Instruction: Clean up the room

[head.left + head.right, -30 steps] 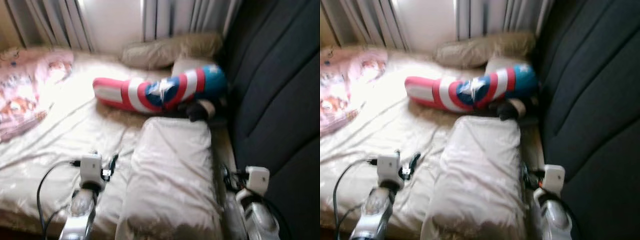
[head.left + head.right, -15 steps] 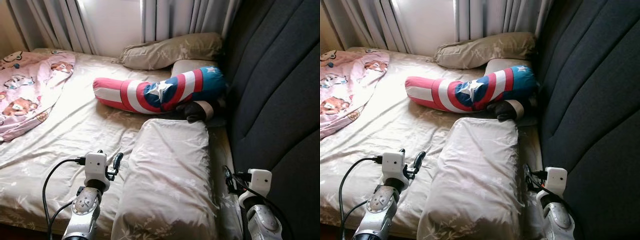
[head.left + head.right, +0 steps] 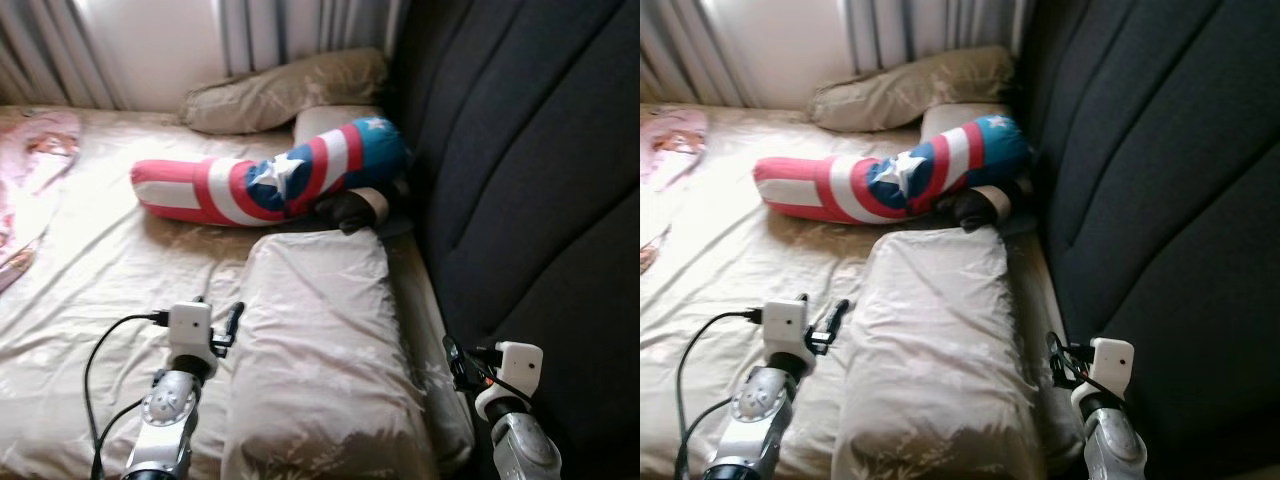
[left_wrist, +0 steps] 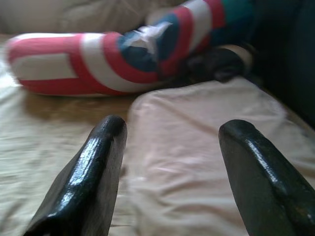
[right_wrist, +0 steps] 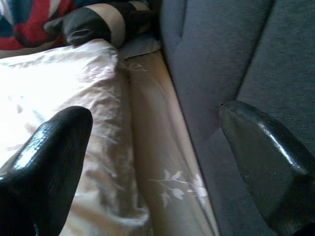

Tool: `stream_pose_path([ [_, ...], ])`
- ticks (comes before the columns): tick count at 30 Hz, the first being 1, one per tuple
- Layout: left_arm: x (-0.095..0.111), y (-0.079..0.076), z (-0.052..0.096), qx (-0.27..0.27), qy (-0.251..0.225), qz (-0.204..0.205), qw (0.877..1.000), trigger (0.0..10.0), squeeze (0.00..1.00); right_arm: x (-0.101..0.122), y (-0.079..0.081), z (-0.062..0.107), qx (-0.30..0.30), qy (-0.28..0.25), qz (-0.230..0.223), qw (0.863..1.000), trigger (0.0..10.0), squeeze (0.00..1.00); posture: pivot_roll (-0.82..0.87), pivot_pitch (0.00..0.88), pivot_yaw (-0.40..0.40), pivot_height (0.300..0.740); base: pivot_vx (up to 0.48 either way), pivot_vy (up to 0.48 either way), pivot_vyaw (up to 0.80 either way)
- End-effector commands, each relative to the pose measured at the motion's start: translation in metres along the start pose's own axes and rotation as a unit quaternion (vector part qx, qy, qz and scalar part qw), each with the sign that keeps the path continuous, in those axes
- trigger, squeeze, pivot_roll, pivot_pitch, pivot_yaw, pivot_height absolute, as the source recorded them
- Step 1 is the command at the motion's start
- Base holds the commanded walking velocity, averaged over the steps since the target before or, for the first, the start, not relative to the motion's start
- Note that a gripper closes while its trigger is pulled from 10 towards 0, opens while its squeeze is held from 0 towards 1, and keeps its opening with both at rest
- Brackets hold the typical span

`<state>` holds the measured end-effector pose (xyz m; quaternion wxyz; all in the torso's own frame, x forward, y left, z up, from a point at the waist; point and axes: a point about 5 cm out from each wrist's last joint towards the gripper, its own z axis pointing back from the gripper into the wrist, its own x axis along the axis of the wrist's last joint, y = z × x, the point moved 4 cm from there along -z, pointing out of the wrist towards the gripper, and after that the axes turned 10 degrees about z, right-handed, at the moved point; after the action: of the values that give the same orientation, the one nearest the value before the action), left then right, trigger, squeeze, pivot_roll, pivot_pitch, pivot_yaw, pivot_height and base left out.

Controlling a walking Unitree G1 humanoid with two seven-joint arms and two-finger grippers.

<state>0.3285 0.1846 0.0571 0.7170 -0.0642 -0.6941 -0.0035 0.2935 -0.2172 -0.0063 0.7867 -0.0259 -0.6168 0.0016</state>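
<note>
Camera panned right; pillow (image 3: 325,340) untouched.

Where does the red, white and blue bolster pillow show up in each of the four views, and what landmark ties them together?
Left eye view: bolster pillow lies across the bed, upper middle.
Right eye view: the same, slightly further left.
Left wrist view: across the top, beyond the open left gripper.
Right wrist view: a red and blue corner at the top left.
Shared landmark: the big beige pillow just in front of it.
</note>
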Motion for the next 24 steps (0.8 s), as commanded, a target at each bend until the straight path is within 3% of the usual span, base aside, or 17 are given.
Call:
stream_pose_path([
  [1, 0.0013, 0.0012, 0.0008, 0.0, 0.0, -0.004, 1.0, 10.0, 0.0, 0.0029, -0.003, -0.0008, -0.002, -0.005, 0.0, 1.0, 10.0, 0.0, 0.03, 0.02, -0.072, 0.74, 0.0, 0.0, 0.0],
  [8, 0.0015, 0.0008, 0.001, 0.001, -0.001, -0.001, 1.0, 10.0, 0.0, 0.0025, 0.0014, -0.002, 0.01, -0.002, -0.003, 1.0, 10.0, 0.0, 0.03, 0.021, -0.067, 0.74, 0.0, 0.0, 0.0],
  [24, 0.0037, -0.0006, -0.0006, -0.002, -0.003, -0.005, 1.0, 10.0, 0.0, -0.0032, 0.0067, 0.0001, 0.027, 0.008, -0.005, 1.0, 10.0, 0.0, 0.03, 0.024, -0.064, 0.74, 0.0, 0.369, 0.0],
])
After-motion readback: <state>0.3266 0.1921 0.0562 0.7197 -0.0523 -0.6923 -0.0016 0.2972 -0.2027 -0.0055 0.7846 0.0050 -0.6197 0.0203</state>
